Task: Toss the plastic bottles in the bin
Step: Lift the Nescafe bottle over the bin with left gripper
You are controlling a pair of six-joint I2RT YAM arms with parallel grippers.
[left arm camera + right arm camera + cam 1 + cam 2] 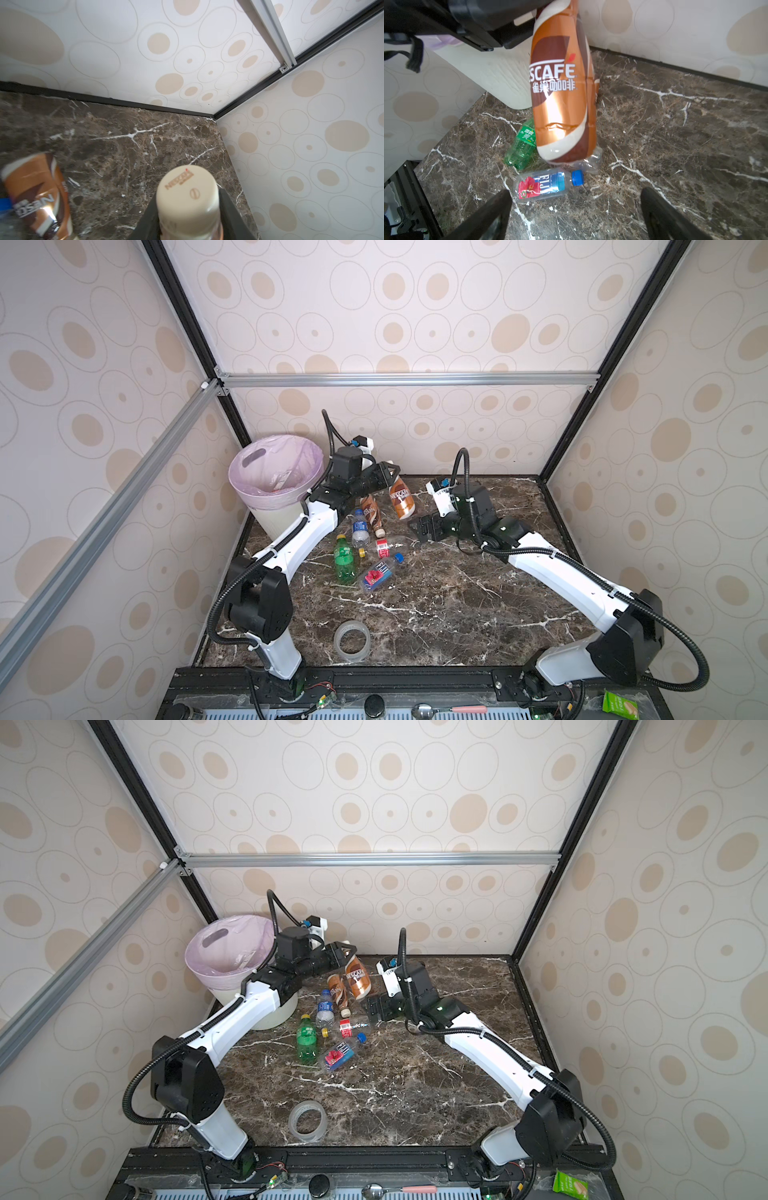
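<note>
My left gripper [390,473] [188,218] is shut on the neck of a brown-wrapped plastic bottle [401,498] [357,977] [560,93], just under its cream cap [188,193]. The bottle hangs above the table, right of the pink-lined bin [276,472] [228,957]. My right gripper [419,527] [575,207] is open and empty, just right of the hanging bottle. On the marble lie a second brown bottle [371,514] [39,193], a blue-label bottle [360,529], a green bottle [344,558] [521,145], a red-label bottle [388,546] and a Fiji bottle [380,572] [546,185].
A clear tape ring [352,641] lies near the table's front edge. Patterned walls close in the back and both sides. Beyond the front rail [415,676] lie a spoon [449,709] and a green packet [619,705].
</note>
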